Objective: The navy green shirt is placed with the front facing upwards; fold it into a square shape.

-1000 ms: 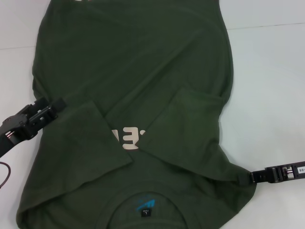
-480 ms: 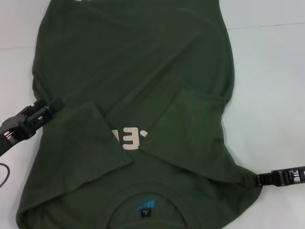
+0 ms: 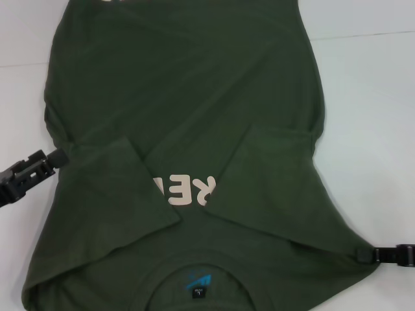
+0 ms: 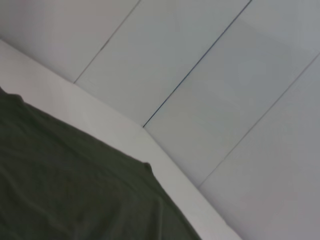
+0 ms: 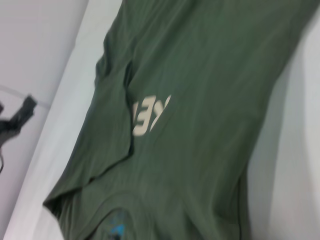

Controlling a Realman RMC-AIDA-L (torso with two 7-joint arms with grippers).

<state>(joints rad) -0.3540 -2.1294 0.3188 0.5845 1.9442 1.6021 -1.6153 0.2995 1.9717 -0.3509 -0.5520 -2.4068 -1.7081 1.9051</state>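
Note:
The navy green shirt [image 3: 194, 97] lies spread on the white table [image 3: 369, 116], collar toward me. Both sleeves are folded inward over the chest. Pale lettering [image 3: 185, 189] shows between the sleeves, and a blue-and-black neck label [image 3: 198, 282] sits in the collar. My left gripper [image 3: 61, 155] is at the shirt's left side edge, open and held above the surface. At the right edge near the shoulder, my right gripper [image 3: 368, 254] is shut on a drawn-out point of fabric. In the right wrist view, the shirt [image 5: 210, 100] and its lettering [image 5: 150, 116] show.
White table surface runs along both sides of the shirt. The left wrist view shows a corner of the shirt [image 4: 60, 190], the table edge [image 4: 165, 165] and grey panels beyond. The left arm [image 5: 20, 117] appears far off in the right wrist view.
Both grippers moved outward. The right one drew the shirt's right edge and right sleeve to the right, baring more of the lettering. The left one slid from over the cloth to its edge.

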